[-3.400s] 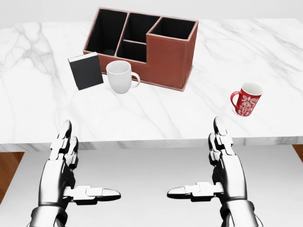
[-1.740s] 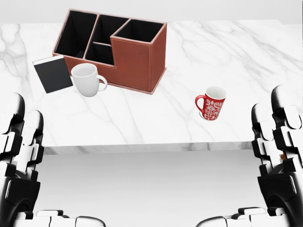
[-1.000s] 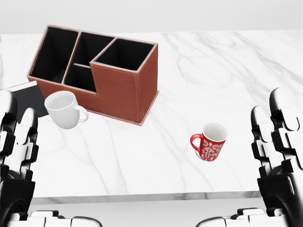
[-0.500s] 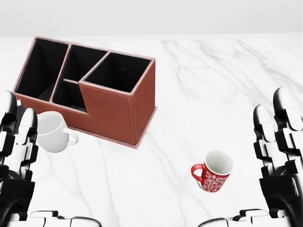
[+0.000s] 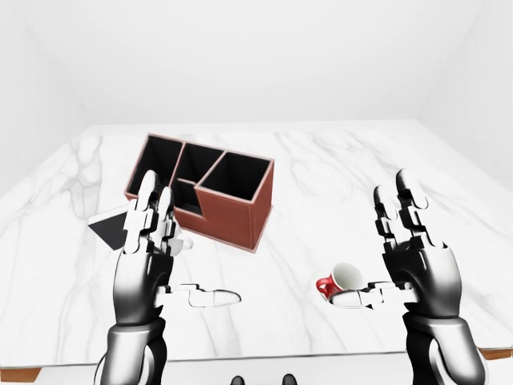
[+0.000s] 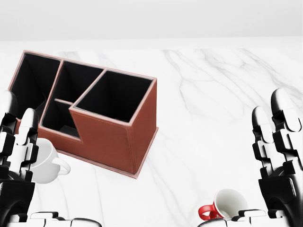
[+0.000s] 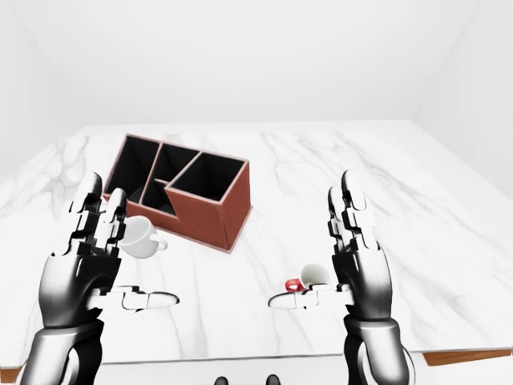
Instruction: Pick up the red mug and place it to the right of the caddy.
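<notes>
The red mug (image 5: 337, 281) with white pattern stands on the white marble table (image 5: 321, 176), down and to the right of the caddy in the left-eye view. The brown caddy (image 6: 110, 142) has several black compartments. My right hand (image 5: 373, 249) is open, palm turned left. Its fingers (image 5: 403, 207) rise just right of the mug and its thumb (image 5: 359, 300) lies under the mug's lower edge, not closed on it. My left hand (image 5: 183, 261) is open too, held up below the caddy's left end. In the head view the mug (image 6: 228, 202) sits at the bottom edge.
A white mug (image 7: 139, 238) stands against the caddy's lower left side, partly behind my left hand. A black notebook (image 5: 107, 228) lies left of it. The table's near edge (image 5: 280, 353) runs along the bottom, with wood floor (image 5: 497, 353) at the corner.
The whole picture has shifted: the camera moved in over the table, so caddy and mugs slid down the head view. The red mug now sits at the bottom by my right thumb.
</notes>
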### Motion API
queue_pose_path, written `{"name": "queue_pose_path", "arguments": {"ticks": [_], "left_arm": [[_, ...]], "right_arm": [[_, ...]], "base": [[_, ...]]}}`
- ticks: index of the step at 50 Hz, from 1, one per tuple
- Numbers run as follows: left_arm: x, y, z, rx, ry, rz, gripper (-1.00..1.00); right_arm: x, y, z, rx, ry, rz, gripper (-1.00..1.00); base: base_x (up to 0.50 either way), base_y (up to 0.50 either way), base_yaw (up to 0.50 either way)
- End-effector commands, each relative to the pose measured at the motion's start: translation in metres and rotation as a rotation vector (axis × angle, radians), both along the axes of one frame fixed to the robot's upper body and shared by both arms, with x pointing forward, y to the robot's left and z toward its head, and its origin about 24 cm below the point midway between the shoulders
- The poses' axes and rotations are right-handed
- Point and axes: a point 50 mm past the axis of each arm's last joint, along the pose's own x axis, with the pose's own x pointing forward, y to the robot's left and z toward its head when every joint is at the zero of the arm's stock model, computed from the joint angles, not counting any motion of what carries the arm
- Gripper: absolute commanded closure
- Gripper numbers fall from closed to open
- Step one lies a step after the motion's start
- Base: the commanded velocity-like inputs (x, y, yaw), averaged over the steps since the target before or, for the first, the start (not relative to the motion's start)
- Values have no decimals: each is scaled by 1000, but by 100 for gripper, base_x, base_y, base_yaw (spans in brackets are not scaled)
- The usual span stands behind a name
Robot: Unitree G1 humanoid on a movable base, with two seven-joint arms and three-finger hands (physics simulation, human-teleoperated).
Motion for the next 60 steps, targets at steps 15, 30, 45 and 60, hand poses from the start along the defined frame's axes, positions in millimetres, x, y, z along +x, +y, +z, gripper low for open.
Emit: {"name": "queue_pose_path", "arguments": {"ticks": [15,30,45,60], "left_arm": [[0,1,0,0,-2,0,-100],[-1,1,1,0,-3,1,-100],[-2,1,3,-1,-12,1,-100],[-2,1,3,-4,-15,1,-100]], "right_arm": [[1,0,-2,-6,9,0,-100],[-1,0,0,-3,2,1,-100],[-1,-1,4,10,-20,-10,-100],[-29,-7,46,-134,-215,10,-100]], "base": [[32,0,0],[33,0,0],[16,0,0],[0,0,0]]}}
